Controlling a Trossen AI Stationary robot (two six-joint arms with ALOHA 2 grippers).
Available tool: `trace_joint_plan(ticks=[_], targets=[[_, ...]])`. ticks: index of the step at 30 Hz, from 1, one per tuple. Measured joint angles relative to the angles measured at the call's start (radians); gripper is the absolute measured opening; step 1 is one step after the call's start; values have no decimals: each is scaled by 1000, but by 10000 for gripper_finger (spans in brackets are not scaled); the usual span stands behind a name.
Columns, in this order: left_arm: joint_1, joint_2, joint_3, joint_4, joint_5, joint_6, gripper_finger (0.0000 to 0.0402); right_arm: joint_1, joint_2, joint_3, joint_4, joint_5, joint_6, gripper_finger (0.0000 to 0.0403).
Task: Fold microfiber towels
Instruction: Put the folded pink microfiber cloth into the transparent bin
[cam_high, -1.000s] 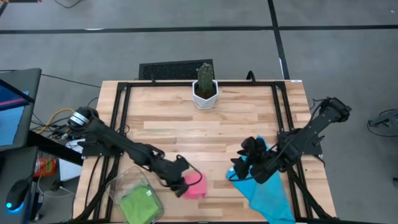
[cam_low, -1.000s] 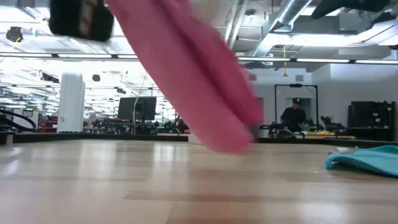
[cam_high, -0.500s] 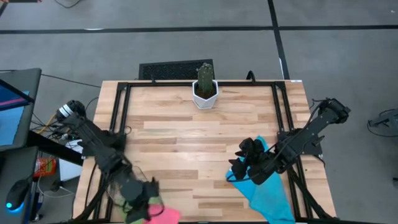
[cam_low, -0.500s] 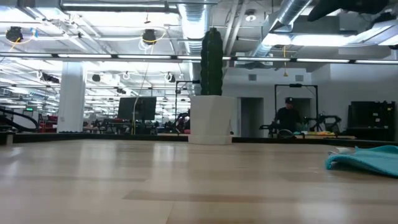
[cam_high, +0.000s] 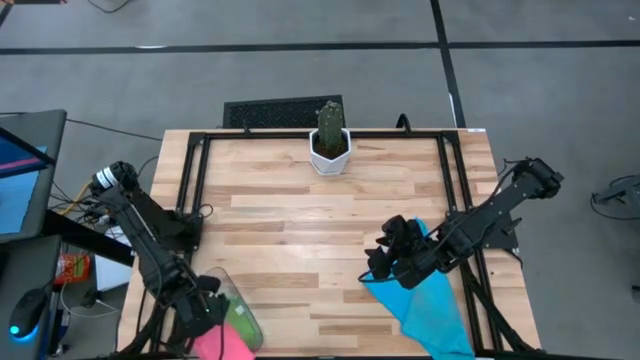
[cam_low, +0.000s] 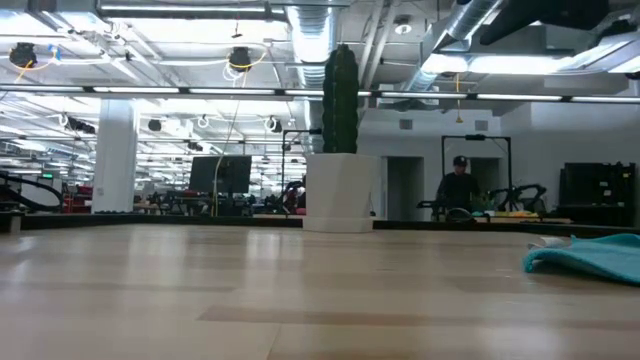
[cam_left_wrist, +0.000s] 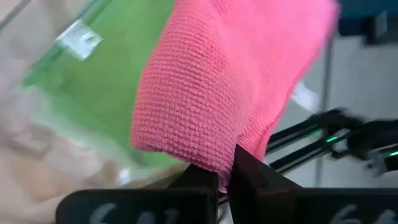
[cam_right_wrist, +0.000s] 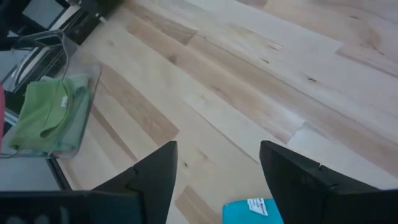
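Overhead view: wooden table (cam_high: 330, 215) with both arms. Left gripper (cam_high: 205, 325) at the near-left corner, over a clear plastic bin (cam_high: 245, 322), pinching a pink towel (cam_high: 215, 345) that hangs at the table's near edge. Green towel (cam_high: 240, 320) lies inside the bin, partly covered by the arm. Right gripper (cam_high: 385, 255) sits right of centre, fingers spread wide and holding nothing, above the far end of a blue towel (cam_high: 430, 315) spread toward the near-right corner. Potted cactus (cam_high: 329, 138) stands at the far edge, centre.

Table-level view: cactus (cam_low: 340, 140) upright in its white pot; blue towel (cam_low: 590, 258) bunched at right; a person (cam_low: 460, 190) far off in the room. Bin and pink towel lie outside this view.

Left wrist view: fingers (cam_left_wrist: 249, 177) closed on a fold of pink towel (cam_left_wrist: 217, 93), green towel (cam_left_wrist: 118, 81) behind it.

Right wrist view: spread fingers (cam_right_wrist: 298, 177), bare tabletop between them; bin (cam_right_wrist: 81, 134) with green towel (cam_right_wrist: 43, 112); blue corner (cam_right_wrist: 255, 211) with label.
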Motion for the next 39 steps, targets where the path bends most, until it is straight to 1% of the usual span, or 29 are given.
trace_joint_plan(ticks=[3,6,11,18,26,29,34,36,39], targets=[[0,0,-26,-19,-7,65,0,-4,0,0,0,0,0,255],[6,1,-47,-20,-43,104,0,-3,0,0,0,-1,0,255],[25,2,-101,-12,-49,171,3,-3,0,0,-1,-1,0,255],[53,2,-171,18,-32,167,14,-3,0,0,-2,-1,-1,255],[63,0,-158,11,-13,155,18,-3,0,0,-5,-3,-1,255],[63,0,-158,10,18,135,41,-3,0,0,-5,-4,-1,255],[63,0,-158,-21,110,47,108,-3,0,0,-6,-4,-1,255],[63,0,-158,-21,127,24,136,-3,0,0,-6,-5,-1,255],[63,0,-158,-21,125,2,172,-3,0,0,-6,-6,0,255]])
